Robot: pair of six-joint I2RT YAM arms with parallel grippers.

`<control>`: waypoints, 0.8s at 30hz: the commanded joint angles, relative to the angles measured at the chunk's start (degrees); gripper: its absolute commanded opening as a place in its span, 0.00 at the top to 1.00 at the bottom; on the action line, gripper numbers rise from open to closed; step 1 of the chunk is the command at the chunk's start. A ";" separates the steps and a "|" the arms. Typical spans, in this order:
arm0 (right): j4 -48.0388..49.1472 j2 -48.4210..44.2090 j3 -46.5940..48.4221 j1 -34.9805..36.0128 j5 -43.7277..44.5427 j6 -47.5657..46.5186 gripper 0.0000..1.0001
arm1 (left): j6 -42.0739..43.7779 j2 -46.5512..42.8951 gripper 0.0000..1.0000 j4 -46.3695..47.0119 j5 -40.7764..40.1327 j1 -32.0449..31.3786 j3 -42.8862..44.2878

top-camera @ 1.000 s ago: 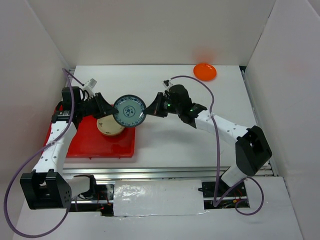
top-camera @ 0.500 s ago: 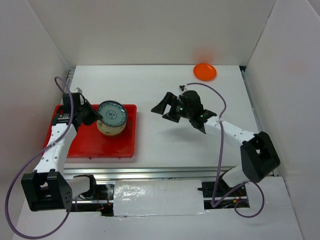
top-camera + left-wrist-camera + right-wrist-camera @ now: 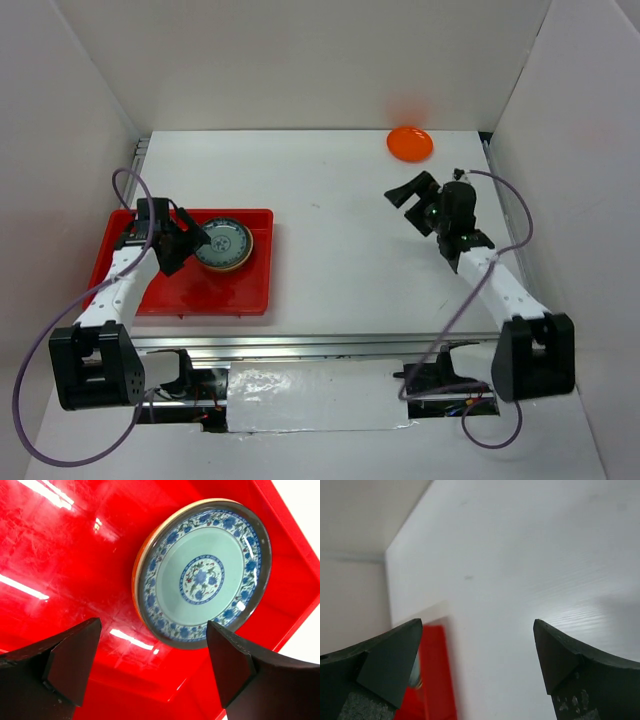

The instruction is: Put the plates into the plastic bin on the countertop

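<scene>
A blue-patterned plate (image 3: 223,242) (image 3: 202,575) lies flat on top of another plate inside the red plastic bin (image 3: 220,290) (image 3: 75,555); the lower plate shows only as a cream rim at its edge. My left gripper (image 3: 192,247) (image 3: 155,670) hangs open just left of that stack, with nothing between its fingers. An orange plate (image 3: 410,143) sits at the far right of the white countertop (image 3: 340,230). Just in front of that orange plate, my right gripper (image 3: 410,205) (image 3: 477,665) stands open and empty above the countertop. In the right wrist view the bin (image 3: 437,680) is a blurred red strip.
White walls close in the countertop on the left, back and right. A metal rail (image 3: 340,345) runs along the front edge. Purple cables loop off both arms.
The left gripper carried the blue-patterned plate down onto the plate in the bin and opened. The right gripper let go, opened and swung right and back toward the orange plate.
</scene>
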 commanded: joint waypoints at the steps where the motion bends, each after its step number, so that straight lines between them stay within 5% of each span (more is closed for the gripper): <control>1: 0.63 12.53 -0.29 -7.43 1.71 1.50 0.00 | 1.29 -2.03 0.01 -2.38 -2.24 -0.97 2.62; 7: 6.08 38.52 13.23 -15.87 -2.14 10.74 0.00 | 8.92 -7.38 0.01 -5.63 4.78 -1.14 4.72; 14: 11.09 55.09 31.58 -18.43 -6.65 20.05 0.01 | 17.55 -12.93 0.01 -10.38 8.40 -1.67 10.79; 19: 0.02 67.39 48.82 -17.11 -3.30 24.18 0.02 | 18.43 -14.08 0.01 -9.15 10.94 -1.67 9.30; 24: -5.93 75.91 63.93 -16.76 -0.93 28.67 0.17 | 19.14 -13.02 0.01 -6.34 14.28 -1.67 6.40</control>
